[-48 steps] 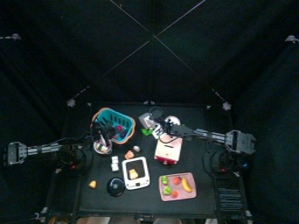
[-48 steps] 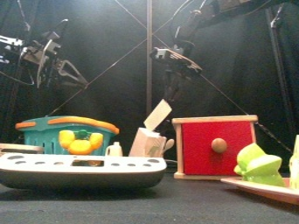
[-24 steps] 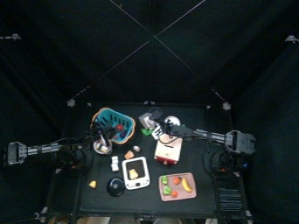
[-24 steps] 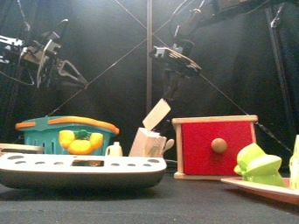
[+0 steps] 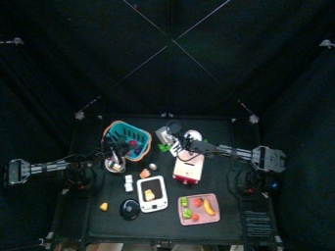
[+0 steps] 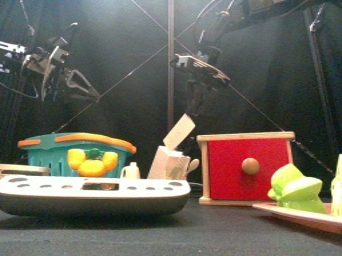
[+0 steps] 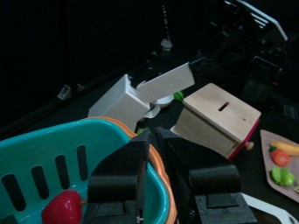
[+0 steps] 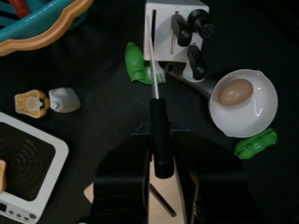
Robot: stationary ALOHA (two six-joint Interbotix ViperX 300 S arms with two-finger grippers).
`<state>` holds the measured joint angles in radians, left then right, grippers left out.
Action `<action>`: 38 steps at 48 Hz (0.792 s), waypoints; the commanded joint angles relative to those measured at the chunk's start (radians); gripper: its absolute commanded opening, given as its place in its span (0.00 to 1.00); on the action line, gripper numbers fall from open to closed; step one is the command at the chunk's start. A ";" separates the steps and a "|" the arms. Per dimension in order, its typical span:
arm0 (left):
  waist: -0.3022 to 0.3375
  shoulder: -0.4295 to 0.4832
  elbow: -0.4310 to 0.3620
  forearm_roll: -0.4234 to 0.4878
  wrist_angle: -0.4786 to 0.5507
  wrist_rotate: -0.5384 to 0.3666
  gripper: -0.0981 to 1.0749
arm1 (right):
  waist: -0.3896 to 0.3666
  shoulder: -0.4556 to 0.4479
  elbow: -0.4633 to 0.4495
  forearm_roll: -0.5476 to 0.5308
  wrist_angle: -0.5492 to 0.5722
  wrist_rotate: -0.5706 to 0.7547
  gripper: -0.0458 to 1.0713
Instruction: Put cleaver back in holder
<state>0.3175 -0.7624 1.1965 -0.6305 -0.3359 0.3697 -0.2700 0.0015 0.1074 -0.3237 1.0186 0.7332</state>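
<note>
Near edge of the desk [image 6: 201, 238]: a flat white-topped tray [image 6: 94, 190] at 7 o'clock. A pink plate [image 5: 199, 208] at 5 o'clock carries green and orange toy food.

Mid-desk: the teal basket [image 6: 60, 148] with its orange rim has something yellow on the desk in front of it. The left wrist view shows a red piece in it. The red-fronted wooden box [image 6: 247, 165] is shut, contents not visible.

Between basket and box stands the white knife holder [image 6: 166, 162], with three black handles already seated in it. Just beside it, a white bowl [image 8: 239, 94] holds one tan, egg-like piece.

Task item: the cleaver [image 6: 181, 128] is in the air directly over the holder. Its pale blade is tilted, low end at the holder's top and high end toward 1 o'clock. I cannot tell whether the tip is inside a slot yet.

Right end effector [image 8: 156, 162]: clenched on the cleaver's handle end and hanging above the blade. From the wrist, the blade runs edge-on straight out toward the holder at 12 o'clock. Long axis and slot look roughly lined up.

Judgement: the move in hand is the insertion, and it turns on sliding along the blade's own axis. If the tilt is not matched to the slot, the blade may jam or tip the holder.

Left end effector [image 7: 170, 179]: released, empty, held high above the basket rim, at 9 o'clock from the holder. The right arm is nearer.
</note>
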 commanded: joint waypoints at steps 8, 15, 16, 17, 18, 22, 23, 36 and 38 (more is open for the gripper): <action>0.002 0.002 -0.014 0.002 -0.003 0.002 0.60 | -0.003 -0.025 -0.029 -0.005 -0.002 -0.002 0.53; 0.002 0.002 -0.012 0.002 -0.003 0.002 0.60 | -0.005 -0.028 -0.031 -0.012 0.000 -0.003 0.53; 0.002 0.002 -0.012 0.002 -0.003 0.002 0.60 | -0.005 -0.029 -0.031 -0.012 0.002 -0.003 0.53; 0.002 0.002 -0.012 0.002 -0.003 0.002 0.60 | -0.005 -0.031 -0.031 -0.012 0.003 -0.002 0.53; 0.002 0.002 -0.012 0.002 -0.003 0.002 0.60 | -0.005 -0.031 -0.031 -0.012 0.003 -0.003 0.53; 0.002 0.002 -0.012 0.002 -0.003 0.002 0.60 | -0.006 -0.032 -0.029 -0.012 0.003 -0.002 0.53; 0.002 0.002 -0.012 0.002 -0.003 0.002 0.60 | -0.005 -0.031 -0.029 -0.012 0.003 -0.002 0.53; 0.002 0.002 -0.012 -0.005 -0.003 0.002 0.60 | -0.006 -0.021 -0.028 -0.009 0.003 -0.002 0.53; 0.002 0.002 -0.012 -0.003 -0.003 0.002 0.60 | -0.005 -0.017 -0.028 -0.009 0.002 -0.003 0.53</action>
<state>0.3175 -0.7624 1.1996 -0.6335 -0.3359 0.3697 -0.2715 0.0015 0.1074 -0.3313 1.0247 0.7317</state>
